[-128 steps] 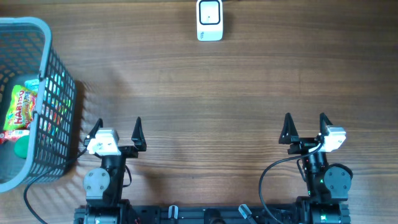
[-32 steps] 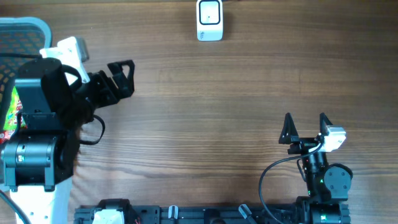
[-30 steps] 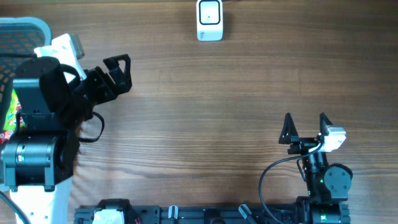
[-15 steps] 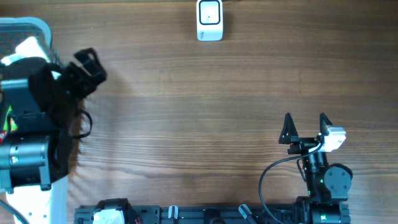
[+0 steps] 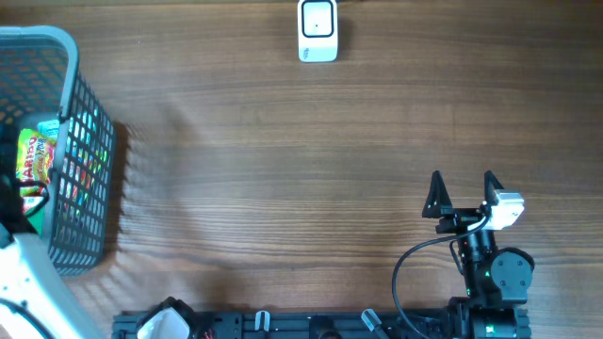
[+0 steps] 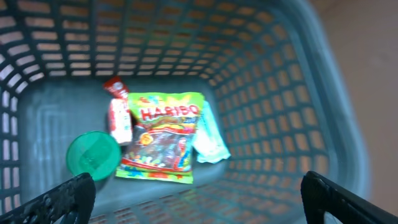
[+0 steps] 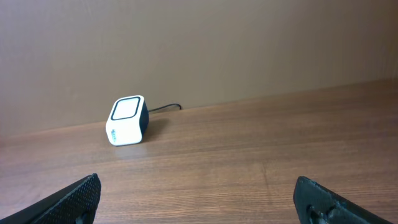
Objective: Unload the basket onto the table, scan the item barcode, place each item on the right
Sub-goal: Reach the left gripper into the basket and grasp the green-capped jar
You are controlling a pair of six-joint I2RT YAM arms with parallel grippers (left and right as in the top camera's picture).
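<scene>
at the near edge of the table (image 5: 283, 188), the right gripper (image 5: 462, 179) sat low by its base on the right side, its two dark fingers spread wide apart with nothing between them. its own camera looked out across bare wood between those parted tips. on the left side, only a white stretch of the left arm (image 5: 24, 282) showed from overhead, at the picture's lower corner beside the basket (image 5: 71, 47). the left gripper (image 6: 198, 180) hung above the basket's open top and pointed down into it, its fingers likewise wide apart and touching nothing. the grey-blue lattice basket stood at the left edge of the table. on its floor lay a haribo bag (image 6: 163, 140), flat and face up, with its yellow top and printed name plain to read. a green round lid (image 6: 93, 155) rested just beside the bag's lower left corner. a red and white packet (image 6: 118, 115) lay along the bag's left side, and a pale packet (image 6: 208, 134) lay against its right side. farthest off, well apart from both grippers, the small white scanner (image 5: 317, 30) stood at the table's far edge near the middle. its dark-framed window faced up and its cable (image 7: 165, 107) ran back toward the brown wall (image 7: 249, 43).
</scene>
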